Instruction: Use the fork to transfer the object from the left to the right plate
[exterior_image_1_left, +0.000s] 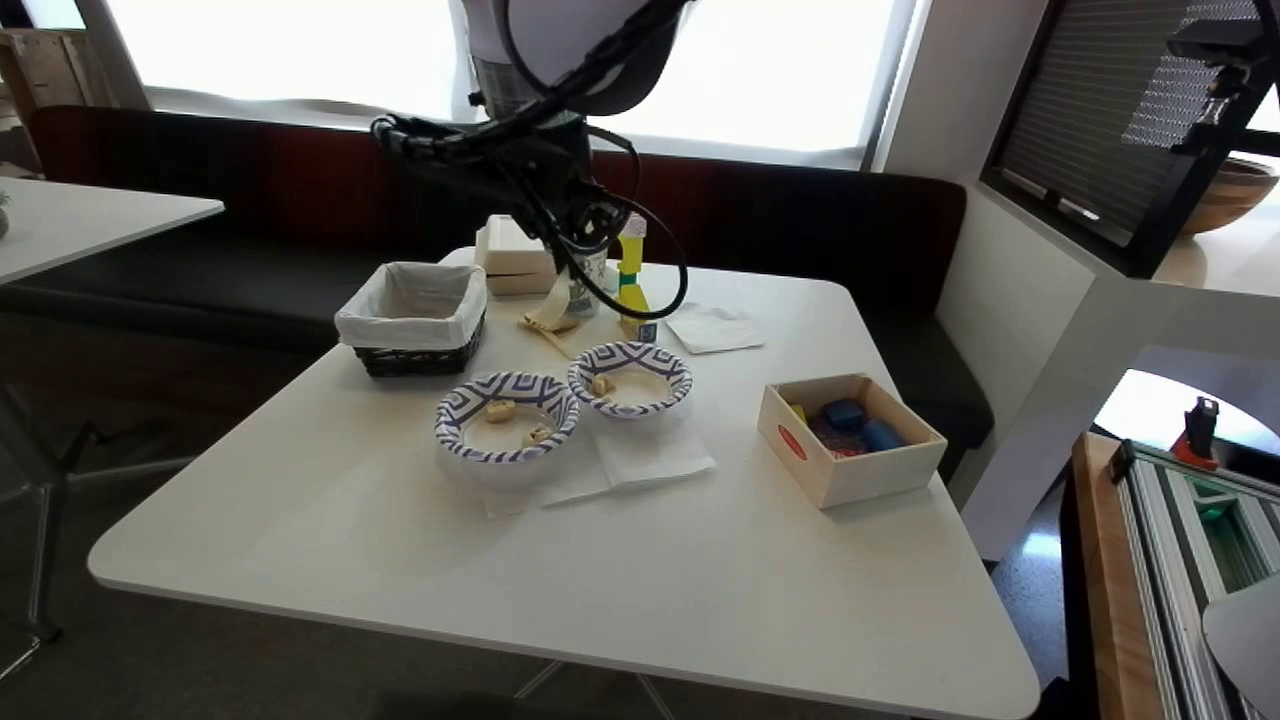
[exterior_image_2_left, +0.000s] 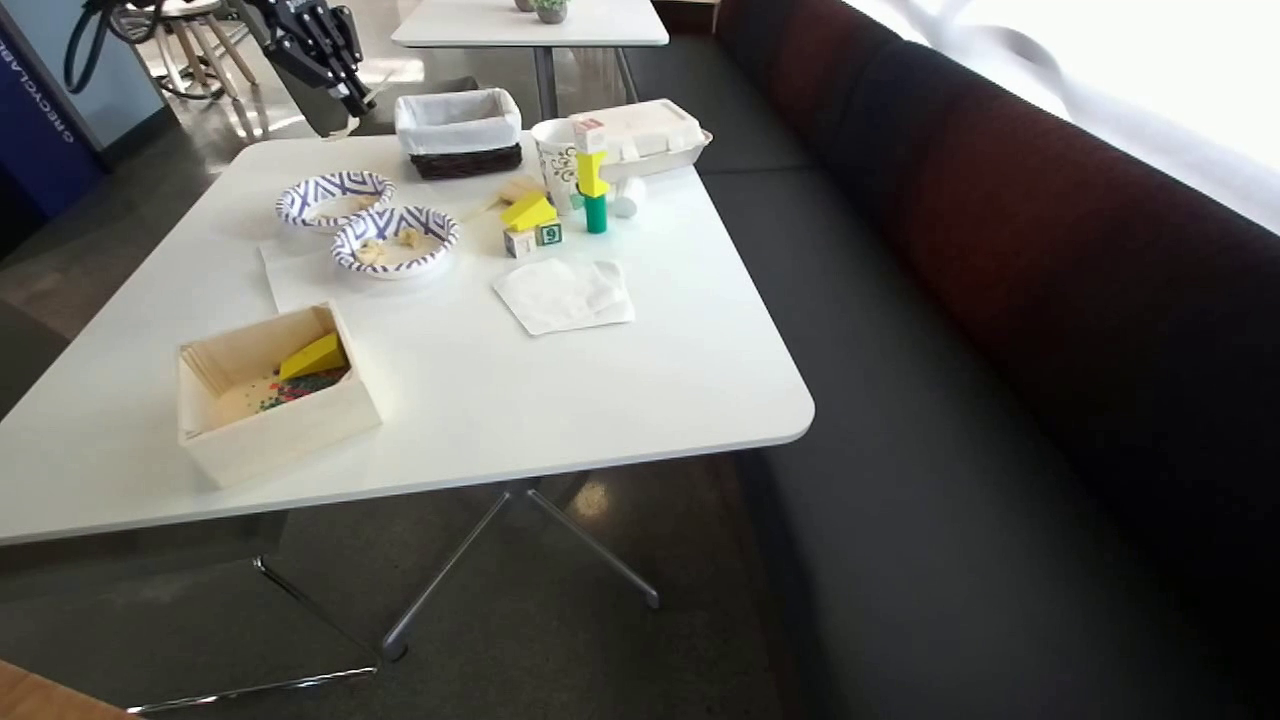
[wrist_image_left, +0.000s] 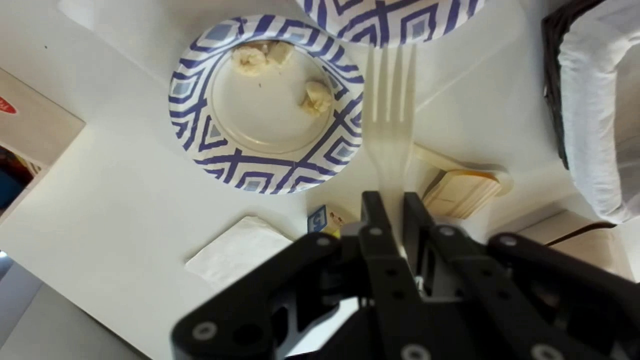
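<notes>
L to R in an exterior view: a round white paper plate w/ blue zigzags (exterior_image_1_left: 455, 430) holds small pale-yellow banana bits (exterior_image_1_left: 500, 410); its twin plate (exterior_image_1_left: 676, 388), also w/ bits, is just R. In the wrist view, the black gripper (wrist_image_left: 391, 200) pinches a slim white plastic fork (wrist_image_left: 392, 137) b/w its fingers. The fork runs straight out, tines toward the L plate; the bits there are prob. past the tips, so likely fwd, then down.

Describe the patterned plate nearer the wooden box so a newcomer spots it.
In an exterior view, find the white table, then its wooden box. Left of that in frame, the patterned plate sits beside its twin. It's nearer the box; the wrist view shows it whole, its twin cut off.
</notes>
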